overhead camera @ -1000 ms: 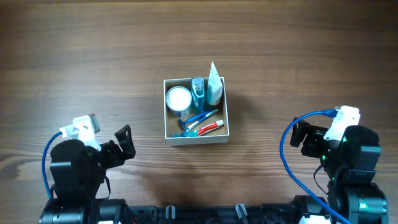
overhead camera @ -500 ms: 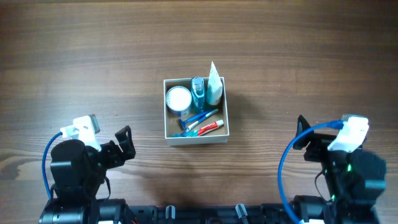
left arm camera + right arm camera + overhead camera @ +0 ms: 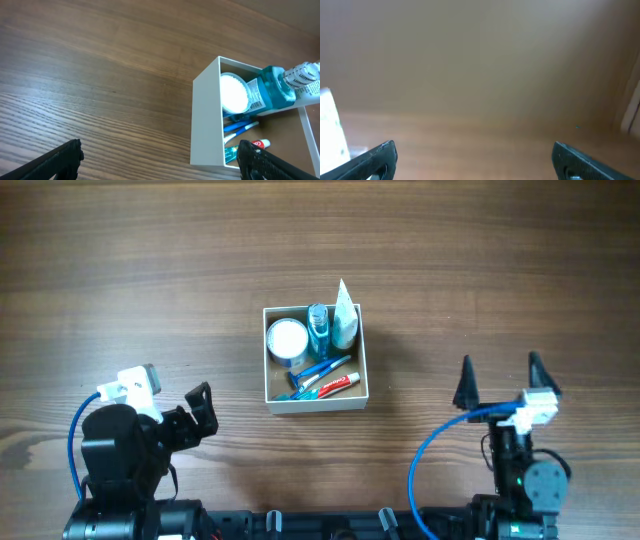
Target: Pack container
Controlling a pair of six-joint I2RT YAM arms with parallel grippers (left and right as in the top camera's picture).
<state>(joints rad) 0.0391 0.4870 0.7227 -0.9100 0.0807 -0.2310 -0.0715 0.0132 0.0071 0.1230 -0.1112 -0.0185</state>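
The container (image 3: 318,404), a square white-walled box, stands at the table's middle. It holds a round white jar (image 3: 287,338), a blue bottle (image 3: 318,325), a white tube (image 3: 344,318), blue toothbrushes (image 3: 325,368) and a red toothpaste tube (image 3: 343,383). My left gripper (image 3: 190,416) is open and empty at the front left, well short of the box. In the left wrist view (image 3: 160,164) the container's wall (image 3: 206,120) is just ahead on the right. My right gripper (image 3: 500,378) is open wide and empty at the front right; its wrist view (image 3: 475,156) shows mostly blurred wood.
The wooden table (image 3: 150,270) stretches bare around the box. A blurred white shape (image 3: 330,122) sits at the left edge of the right wrist view. Blue cables loop beside both arm bases.
The right arm has turned, so its open fingers now point up the table. The left arm and the container's contents have not moved.
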